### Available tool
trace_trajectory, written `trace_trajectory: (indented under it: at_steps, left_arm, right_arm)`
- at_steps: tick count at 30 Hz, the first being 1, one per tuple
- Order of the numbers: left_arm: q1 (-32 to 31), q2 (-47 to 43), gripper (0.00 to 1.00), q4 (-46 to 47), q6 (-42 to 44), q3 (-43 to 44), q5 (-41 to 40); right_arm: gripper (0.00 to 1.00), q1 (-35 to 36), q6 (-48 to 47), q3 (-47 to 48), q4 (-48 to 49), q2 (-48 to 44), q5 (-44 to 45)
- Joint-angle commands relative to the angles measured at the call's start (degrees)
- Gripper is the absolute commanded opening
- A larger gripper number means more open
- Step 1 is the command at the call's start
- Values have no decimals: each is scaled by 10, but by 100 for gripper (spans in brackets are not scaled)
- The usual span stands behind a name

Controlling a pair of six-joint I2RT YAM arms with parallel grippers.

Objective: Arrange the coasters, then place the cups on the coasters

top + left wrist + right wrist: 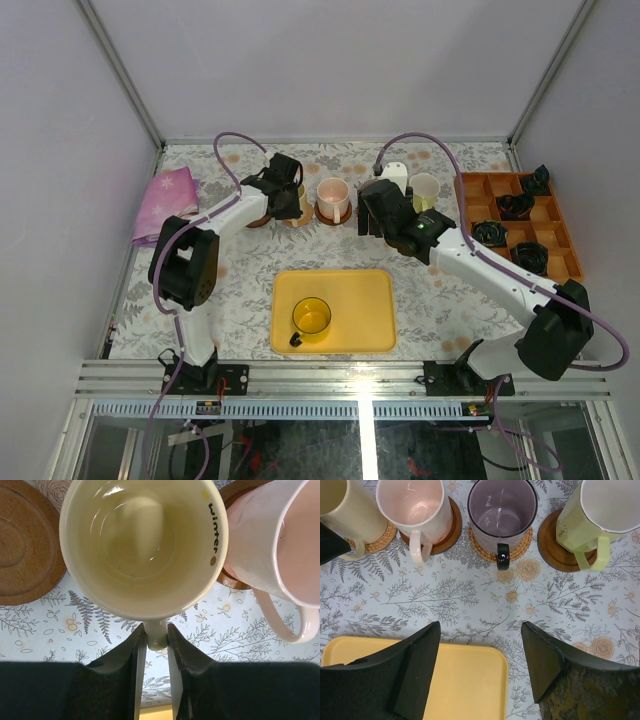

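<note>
Between the left fingers (137, 662) the cream cup (142, 545) handle is pinched, cup ahead on its coaster (382, 537); spread wider, then back straight out, sparing the pink cup (272, 540). The right fingers (417, 665) gape empty.

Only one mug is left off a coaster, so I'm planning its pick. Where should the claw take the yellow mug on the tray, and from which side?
Probably by its dark handle. The round yellow mug stands upright on the flat yellow rectangular tray, handle sticking out toward the near-left corner, so come from that side and straddle it.
</note>
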Motion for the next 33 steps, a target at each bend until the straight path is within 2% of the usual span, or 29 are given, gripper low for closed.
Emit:
trace_trajectory:
  at_steps: [1, 12, 20, 23, 33]
  left_arm:
    - [5, -6, 20, 28, 1, 18, 1]
    - [5, -8, 9, 22, 1, 13, -6]
    - [5, -10, 8, 19, 7, 14, -10]
    - [5, -11, 9, 15, 8, 14, -12]
    - [5, -24, 24, 1, 15, 1, -26]
  right_arm:
    - [73, 3, -1, 8, 17, 2, -8]
    - [73, 3, -3, 15, 16, 13, -13]
    - [74, 3, -5, 19, 15, 17, -13]
    - [74, 3, -6, 19, 15, 18, -13]
    - [74, 3, -7, 15, 16, 15, -28]
